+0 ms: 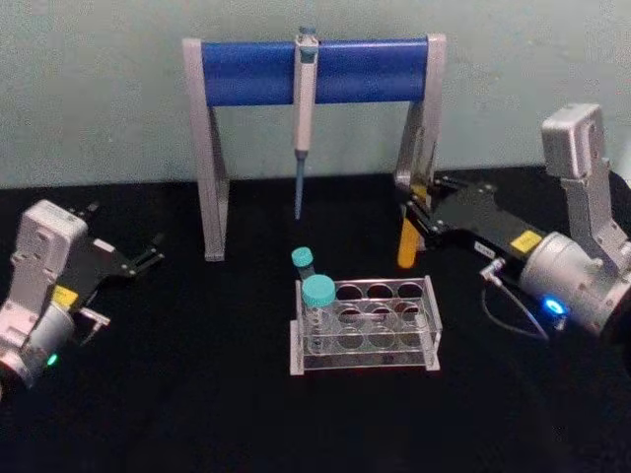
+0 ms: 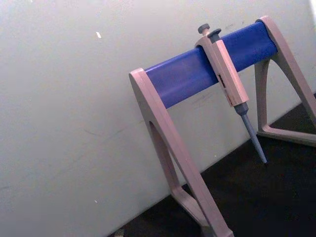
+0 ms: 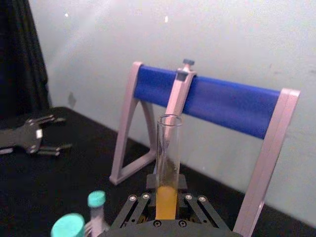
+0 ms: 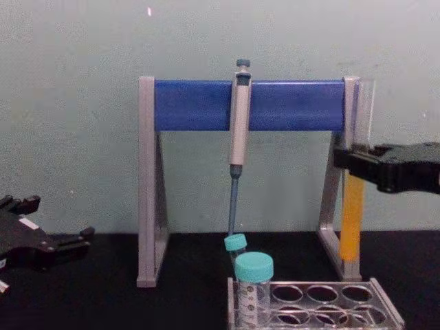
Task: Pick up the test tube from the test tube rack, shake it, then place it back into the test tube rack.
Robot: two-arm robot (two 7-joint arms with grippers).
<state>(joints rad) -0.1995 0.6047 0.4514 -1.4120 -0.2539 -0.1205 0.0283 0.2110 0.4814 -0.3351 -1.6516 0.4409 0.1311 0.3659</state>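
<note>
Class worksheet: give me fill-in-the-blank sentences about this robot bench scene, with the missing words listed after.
1. The right gripper has its jaws shut on the ____.
2. Two teal-capped tubes stand at the ____ end of the test tube rack.
3. On the pipette stand, the pipette hangs from a ____ crossbar.
4. The left gripper sits off to the side with its jaws ____.
Missing words: test tube; left; blue; open.

One test tube point(image 1: 406, 246), two (capped) tubes point(image 1: 317, 291)
</note>
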